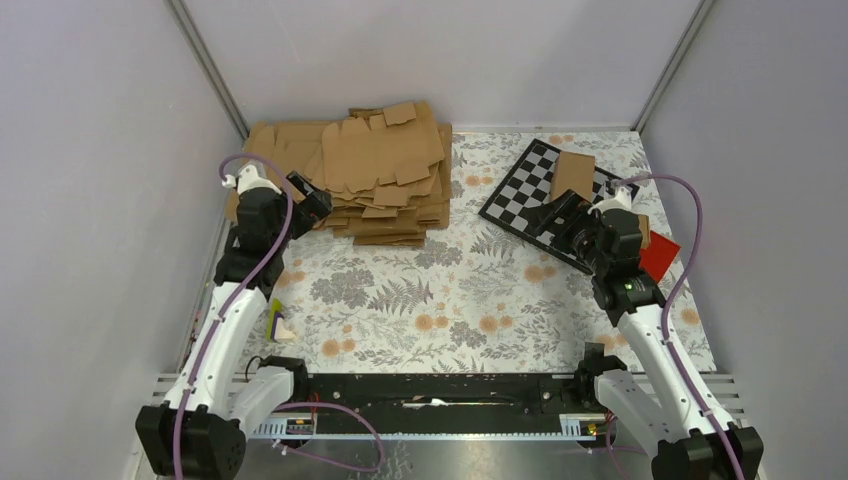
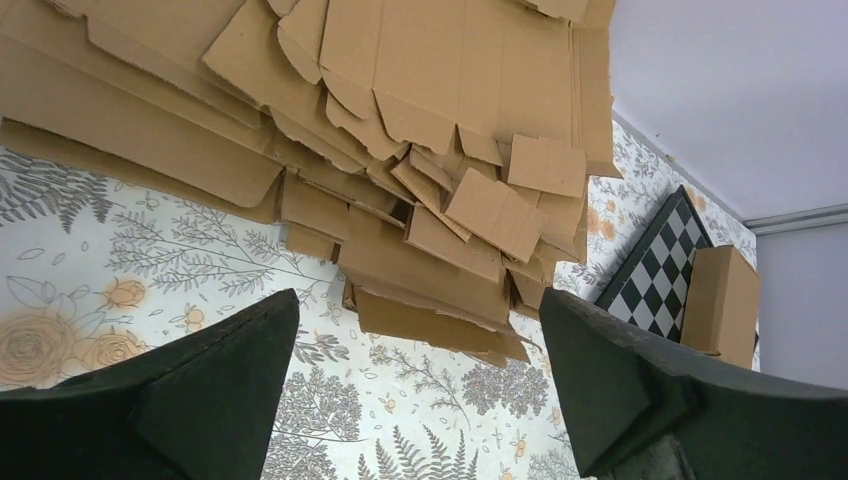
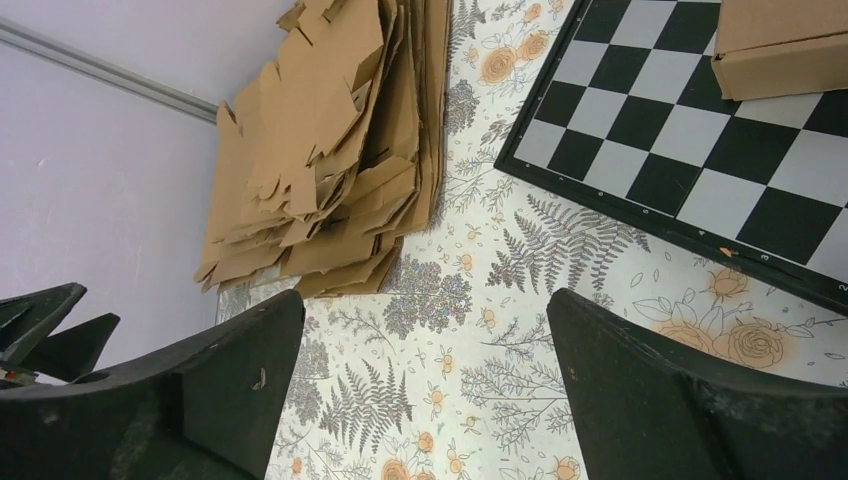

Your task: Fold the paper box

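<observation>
Plainly, both arms are empty-handed. The left claw [image 2: 420, 330] has its 2 dark fingers spread wide apart and points at the stack of flat blanks [image 1: 385, 160]. The right claw [image 3: 425, 320] stands just as wide, holding nothing, over the near edge of the checkerboard [image 1: 520, 190].

The paper box [image 1: 572, 172] sits on that board toward its far side, well apart from the stack. From the wrist views it looks like a small oblong carton with its walls already up, not a flat sheet. Resting it on the rigid board probably gives it a hard, level base. It also keeps it out of the loose pile, so it is not mistaken for a spare.

The blanks are thin, matte brown cardboard, die-cut with tabs and notched flaps. They are fanned unevenly, so their edges overhang. The counter [image 1: 430, 310] has a pale, smooth cover printed with flowers and ferns. A red block [image 1: 660, 255] lies beside the right arm, near the board's right corner. Whether the carton's end flaps are tucked shut I cannot tell.
</observation>
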